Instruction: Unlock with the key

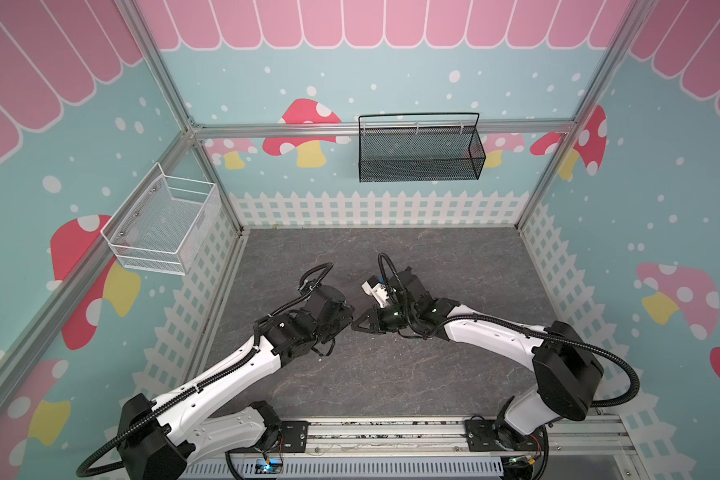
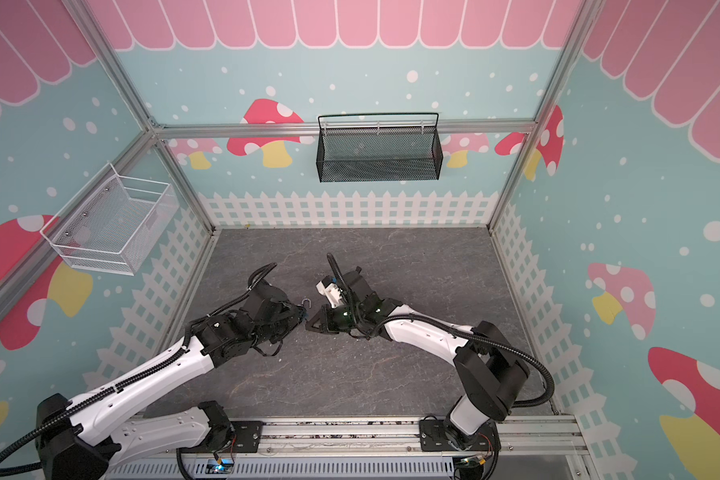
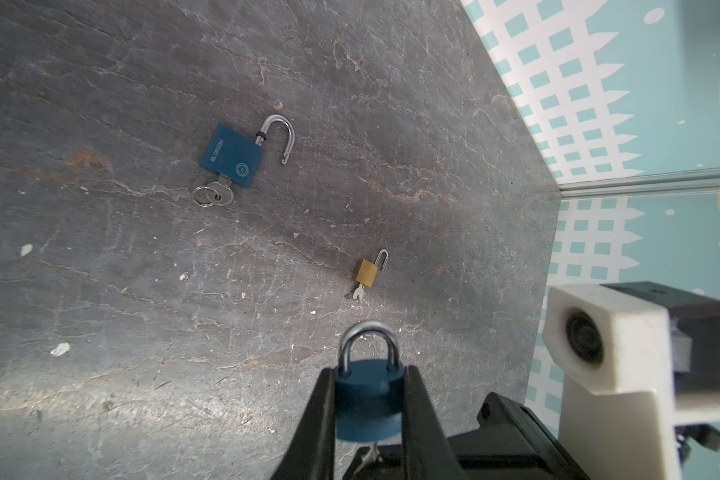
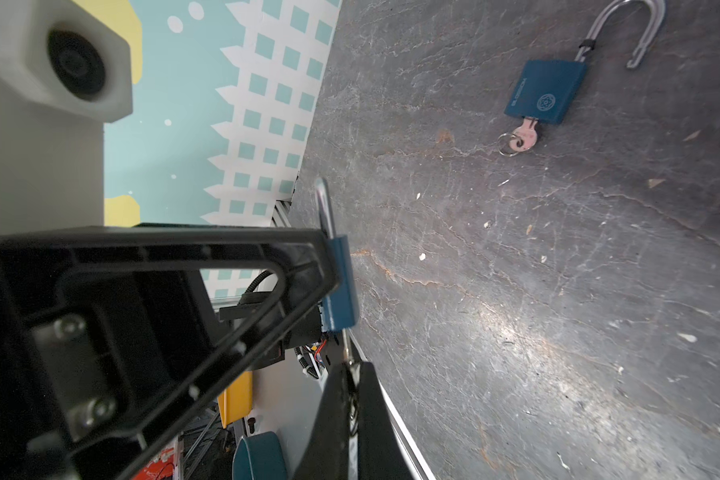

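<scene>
Left gripper (image 3: 369, 376) pinches the round lock (image 3: 366, 411) by its narrow edges, one finger on each side. Shackle (image 3: 368, 332) points away from the wrist, with both legs seated in the body. The key (image 4: 346, 347) sits in the end of the lock opposite the shackle. Right gripper (image 4: 352, 368) has its jaws pressed together on the key's head.

In both top views the two grippers meet tip to tip over the middle of the table (image 1: 454, 374), with the lock held between them and off the surface; only the shackle tip shows in a top view (image 2: 307, 303).

Also lying flat on the table, well apart from each other:
- square lock (image 3: 231, 156), shackle swung open, its key (image 3: 219, 193) in the body with a ring on it
- brass lock (image 3: 366, 272), shackle open, small key in it
</scene>
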Tool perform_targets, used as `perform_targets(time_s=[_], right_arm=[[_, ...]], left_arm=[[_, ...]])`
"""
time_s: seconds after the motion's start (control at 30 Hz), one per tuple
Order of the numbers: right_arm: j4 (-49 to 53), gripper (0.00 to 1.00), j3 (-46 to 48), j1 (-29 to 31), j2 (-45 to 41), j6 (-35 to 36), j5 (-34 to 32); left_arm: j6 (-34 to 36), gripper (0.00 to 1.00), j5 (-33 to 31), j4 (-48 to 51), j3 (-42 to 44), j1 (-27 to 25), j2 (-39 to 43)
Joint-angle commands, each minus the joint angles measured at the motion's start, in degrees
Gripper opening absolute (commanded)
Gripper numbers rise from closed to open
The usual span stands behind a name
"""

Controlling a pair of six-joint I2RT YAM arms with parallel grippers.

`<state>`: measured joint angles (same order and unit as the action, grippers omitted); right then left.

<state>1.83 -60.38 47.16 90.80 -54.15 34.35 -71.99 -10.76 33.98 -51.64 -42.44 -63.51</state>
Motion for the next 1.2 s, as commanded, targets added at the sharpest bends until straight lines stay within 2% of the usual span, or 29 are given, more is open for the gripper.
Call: perform_targets(time_s=[0.0,0.13,0.4,0.5,0.6,0.67,0.8,0.97,1.07,1.17], right_arm=[[-2.9,0.00,-3.6,0.5,0.7,2.9,-4.4],[-0.5,0.00,-4.7,0.5,-0.2,4.8,-9.5],[-1.1,0.00,-5.0,1.0,-0.7,5.4,-14.3],[-3.4,0.00,-4.5,0.9,-1.1,5.0,-13.1],[-7.2,0.00,-3.0,-0.2,-1.4,1.6,-7.3],[-8.2,0.00,-2.9,-0.3,-2.1,0.9,-6.7],[-5.8,0.00,-3.6,-0.3,-4.6,4.6,-13.7],[-5.0,0.00,-3.7,-0.3,-5.9,7.3,-17.7],[-7.0,0.00,-3.1,-0.3,-6.3,6.2,-16.0],[-11.3,0.00,-2.4,-0.7,-6.2,3.2,-8.6]], left_arm=[[-1.2,0.00,4.8,2.5,-1.3,-1.9,-0.7],[-3.0,0.00,6.6,1.8,-0.6,-2.4,-0.3],[-8.1,0.00,8.9,-1.3,1.1,-4.4,-0.6],[-7.8,0.00,8.9,-1.2,1.4,-4.9,-0.7],[-7.6,0.00,8.6,-0.5,2.0,-5.0,-0.4],[-7.6,0.00,8.4,-0.5,2.0,-5.7,-0.3],[-8.9,0.00,8.8,-1.3,1.5,-8.4,-1.3],[-10.3,0.00,10.5,-3.2,1.5,-9.8,-1.3],[-10.8,0.00,10.4,-3.3,0.8,-10.8,-0.9],[-11.1,0.00,7.9,-3.6,2.1,-10.7,1.1]])
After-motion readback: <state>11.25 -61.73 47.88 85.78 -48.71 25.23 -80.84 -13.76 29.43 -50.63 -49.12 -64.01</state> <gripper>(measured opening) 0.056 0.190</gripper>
